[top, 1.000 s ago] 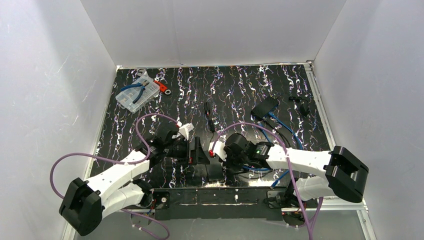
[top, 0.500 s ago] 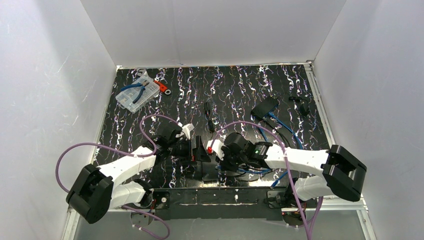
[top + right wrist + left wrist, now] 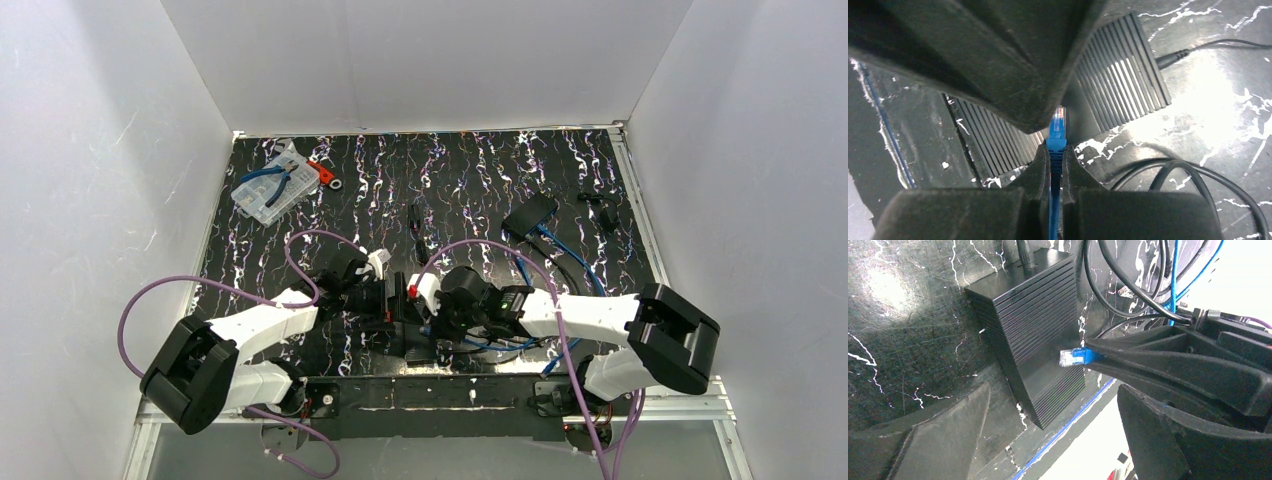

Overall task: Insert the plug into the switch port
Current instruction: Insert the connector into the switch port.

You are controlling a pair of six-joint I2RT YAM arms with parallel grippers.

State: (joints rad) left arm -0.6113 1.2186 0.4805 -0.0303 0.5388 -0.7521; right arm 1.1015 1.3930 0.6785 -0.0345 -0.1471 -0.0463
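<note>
The switch (image 3: 1033,335) is a black ribbed box lying near the table's front edge; its ribbed side (image 3: 1128,70) also shows in the right wrist view. No port shows on it in any view. My right gripper (image 3: 1056,155) is shut on the blue boot of the plug (image 3: 1057,131). The plug's clear tip (image 3: 1067,358) hangs just over the switch's flat face. My left gripper (image 3: 1053,435) stands wide open around the switch's near corner, holding nothing. One of its fingers (image 3: 998,60) looms over the plug. From above, both grippers (image 3: 405,300) meet over the switch.
A clear parts box with blue pliers (image 3: 275,185) and a red tool (image 3: 322,173) lie at the back left. A second black box with blue cables (image 3: 530,215) sits back right. Black cables (image 3: 1128,285) loop beside the switch. The table's front edge (image 3: 1068,425) runs close by.
My right gripper has carried the plug leftward over the switch. My left arm has come down, lowering its open gripper beside the right one.
</note>
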